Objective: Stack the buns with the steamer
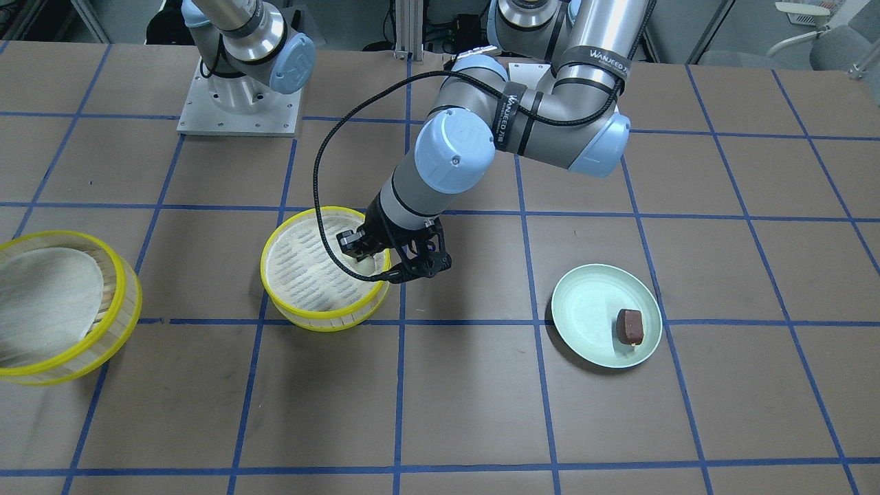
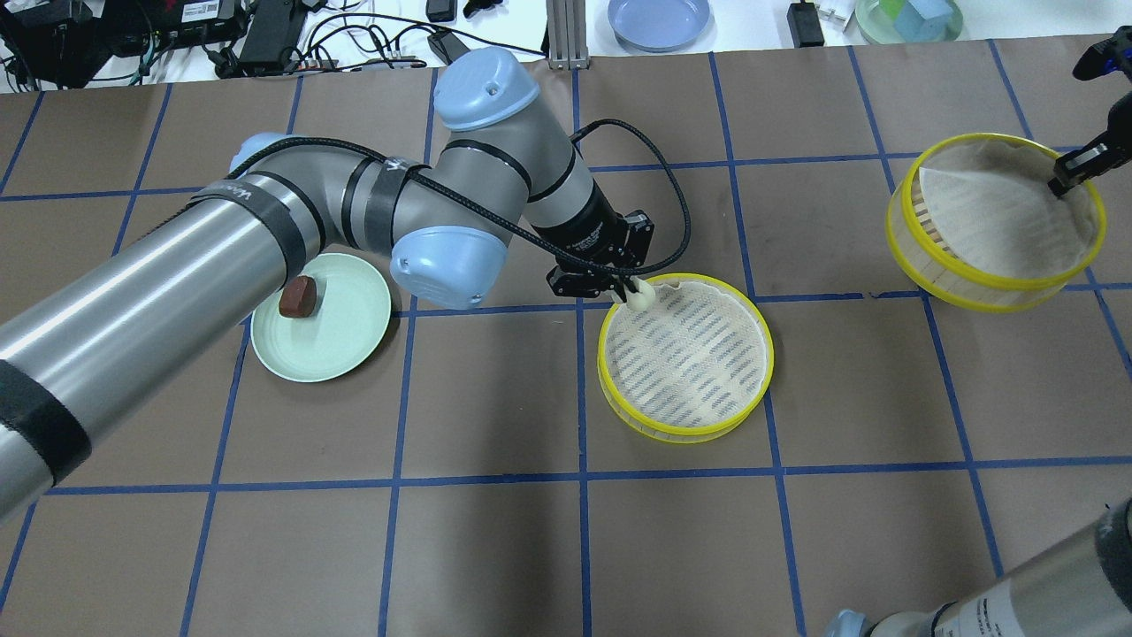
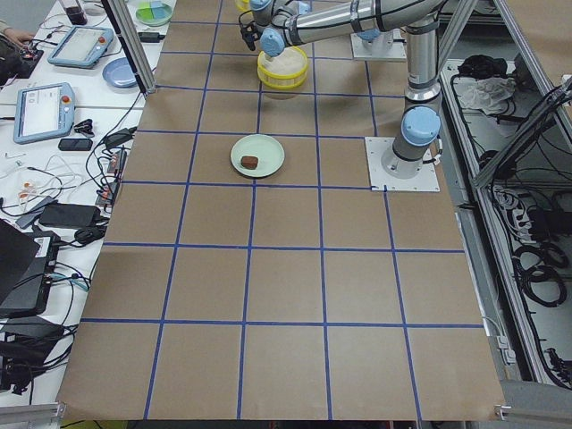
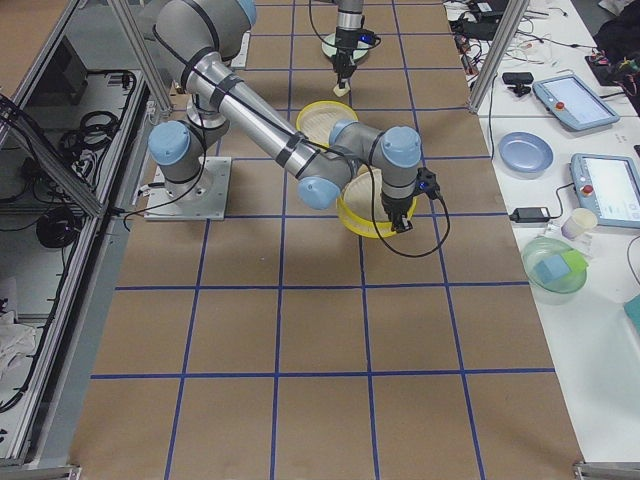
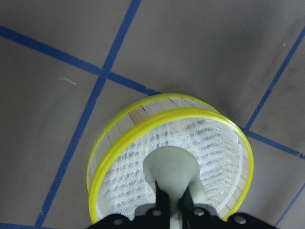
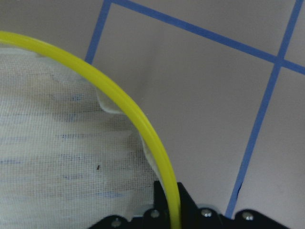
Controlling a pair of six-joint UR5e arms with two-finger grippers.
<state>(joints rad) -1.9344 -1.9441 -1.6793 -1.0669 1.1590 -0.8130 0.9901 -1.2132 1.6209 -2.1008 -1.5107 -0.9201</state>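
My left gripper [image 2: 630, 290] is shut on the cream-white bun [image 2: 640, 295] and holds it just over the far-left rim of a yellow-rimmed steamer basket [image 2: 685, 429] lined with white cloth. The left wrist view shows the bun [image 5: 171, 167] pinched between the fingertips [image 5: 162, 199] above the basket [image 5: 119, 138]. The dark reddish-brown ice-cream bar lies on a pale green plate [image 2: 340, 349] to the left. My right gripper [image 2: 1059, 184] is shut on the rim [image 6: 119, 100] of a second, tilted steamer basket [image 2: 973, 287] at the far right.
A blue plate [image 2: 659, 18] and a green bowl with blocks [image 2: 911, 16] stand beyond the table's far edge, among cables. The right arm's base plate [image 1: 240, 103] sits at the robot's side. Blue tape lines grid the brown table.
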